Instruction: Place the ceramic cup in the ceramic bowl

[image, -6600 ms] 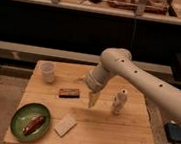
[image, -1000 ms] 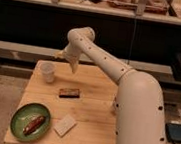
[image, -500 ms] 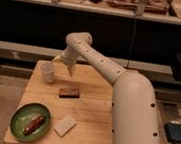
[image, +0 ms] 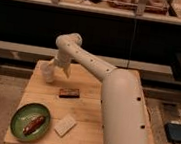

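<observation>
Step in hand, pickup: gripper (image: 54,68) is hanging right at ceramic cup (image: 47,74), back corner of table (image: 81,110), grip state can't tell; nxt is needing firm grasp, lift, carry to ceramic bowl (image: 21,117).

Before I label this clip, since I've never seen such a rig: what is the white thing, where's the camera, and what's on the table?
The white thing is a robot's single arm; its gripper is at the ceramic cup, at the far left of the wooden table. Whether it holds the cup, I cannot tell. The one camera looks down over the arm. Also there: the green ceramic bowl with a brown item in it, a pale square pad and a dark bar.
</observation>
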Available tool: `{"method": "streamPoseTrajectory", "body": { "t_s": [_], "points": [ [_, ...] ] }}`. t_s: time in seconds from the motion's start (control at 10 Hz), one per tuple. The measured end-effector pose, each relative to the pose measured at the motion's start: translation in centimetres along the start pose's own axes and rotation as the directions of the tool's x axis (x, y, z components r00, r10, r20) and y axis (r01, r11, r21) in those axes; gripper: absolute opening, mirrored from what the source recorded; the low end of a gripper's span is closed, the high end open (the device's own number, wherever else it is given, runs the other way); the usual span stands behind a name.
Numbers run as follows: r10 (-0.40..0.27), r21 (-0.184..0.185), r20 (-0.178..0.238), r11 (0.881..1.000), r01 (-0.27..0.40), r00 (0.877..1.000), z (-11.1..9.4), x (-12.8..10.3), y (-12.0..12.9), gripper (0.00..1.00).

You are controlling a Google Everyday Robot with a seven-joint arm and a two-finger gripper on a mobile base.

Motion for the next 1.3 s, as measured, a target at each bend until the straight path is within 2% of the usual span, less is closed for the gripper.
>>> {"method": "streamPoseTrajectory", "body": {
  "t_s": [0.3, 0.6, 0.9, 1.0, 1.1, 1.3],
  "points": [
    [-0.024, -0.04, -0.004, 0.999, 0.023, 1.0, 1.5, 0.0, -1.5, 0.78],
    [0.036, -0.068, 0.0, 0.997, -0.036, 0.999, 3.5, 0.5, -1.5, 0.51],
    [0.066, -0.088, 0.044, 0.994, -0.062, 0.997, 4.5, -0.6, -1.3, 0.21],
    [0.072, -0.089, 0.068, 0.994, -0.066, 0.995, 4.2, -1.5, -1.4, 0.11],
    [0.075, -0.075, 0.085, 0.995, -0.068, 0.994, 3.1, -2.2, -2.0, 0.04],
    [0.031, -0.028, 0.092, 0.999, -0.028, 0.995, -1.3, -4.0, -3.8, 0.0]
  ]
}}
